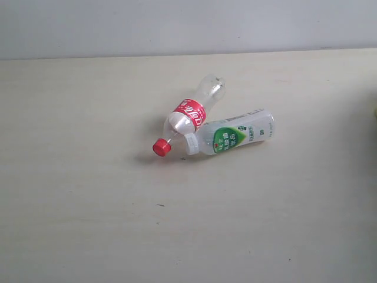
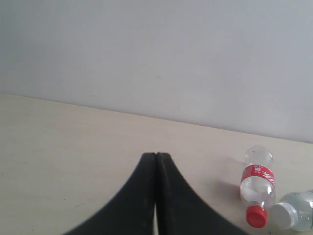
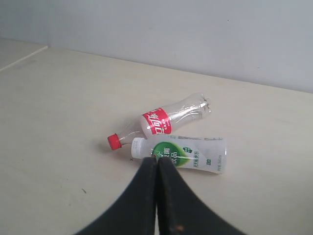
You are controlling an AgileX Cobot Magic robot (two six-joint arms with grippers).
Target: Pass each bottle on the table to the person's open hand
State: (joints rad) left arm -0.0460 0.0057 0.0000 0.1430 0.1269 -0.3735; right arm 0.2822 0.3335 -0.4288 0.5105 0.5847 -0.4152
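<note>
Two bottles lie on their sides on the pale table (image 1: 88,206), touching near their necks. One is clear with a red label and red cap (image 1: 189,115) (image 2: 257,188) (image 3: 159,121). The other is clear with a green-white label and white cap (image 1: 231,136) (image 3: 183,152) (image 2: 295,210). Neither arm shows in the exterior view. My left gripper (image 2: 156,154) is shut and empty, well to the side of the bottles. My right gripper (image 3: 157,159) is shut and empty, its tips in front of the green-label bottle. The person's open hand is out of view.
A pale wall (image 1: 188,26) runs behind the table's far edge. A sliver of something yellowish-green (image 1: 375,109) shows at the right border of the exterior view. Bare table surface surrounds the two bottles.
</note>
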